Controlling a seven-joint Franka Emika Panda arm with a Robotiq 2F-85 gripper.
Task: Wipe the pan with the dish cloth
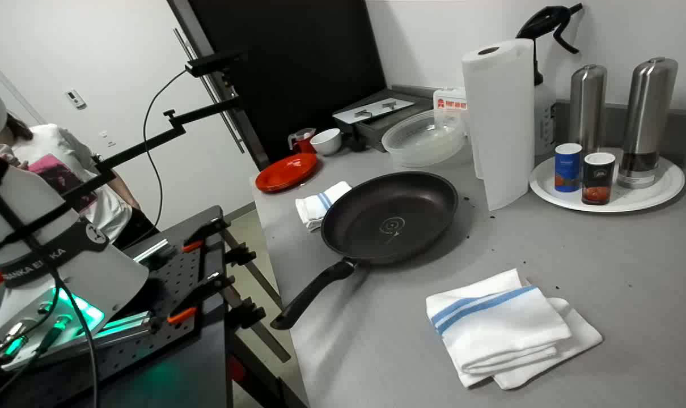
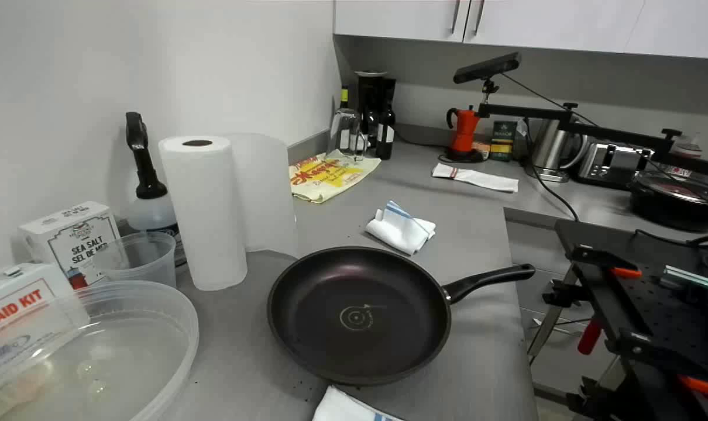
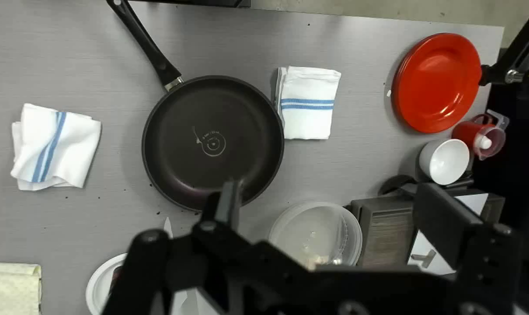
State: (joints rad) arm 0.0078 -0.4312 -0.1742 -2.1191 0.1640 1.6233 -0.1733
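1. Released, the robot's hand (image 3: pixel 334 210) spreads its two fingers (image 3: pixel 441 227) well apart above a grey desk (image 1: pixel 649 272).
2. On that desk sits a wide black frying pan (image 1: pixel 388 218), upright, its long handle (image 2: pixel 488 282) reaching the desk's edge.
3. Near the pan but apart from it lies a dish cloth (image 3: pixel 57 148), folded, white with blue stripes.
4. A second dish cloth (image 3: pixel 310 103), striped alike and folded squarer, lies on the pan's opposite side, just beside the rim; whether the two touch, I cannot tell from where I stand.
5. Dark specks (image 1: pixel 466 199) dot the desk near the pan.
6. A roll of paper towels (image 2: pixel 205 216) stands near the pan, just beside a spray bottle (image 2: pixel 148 175), with a clear plastic tub (image 1: pixel 422 156) and a first aid kit (image 2: pixel 23 318) close by.
7. A white plate (image 1: pixel 669 187) bears a blue shaker (image 1: pixel 567 173), a dark shaker (image 1: pixel 598 180) and a tall steel mill (image 1: pixel 649 113).
8. Stacked red plates (image 3: pixel 439 83), a white bowl (image 3: pixel 446 162) and a red jug (image 1: pixel 305 146) crowd together at one end of the desk.
9. Past the desk, a person (image 1: pixel 73 150) in a white shirt is partly hidden behind the robot arm (image 1: pixel 31 192), whose base (image 1: pixel 113 275) glows green.
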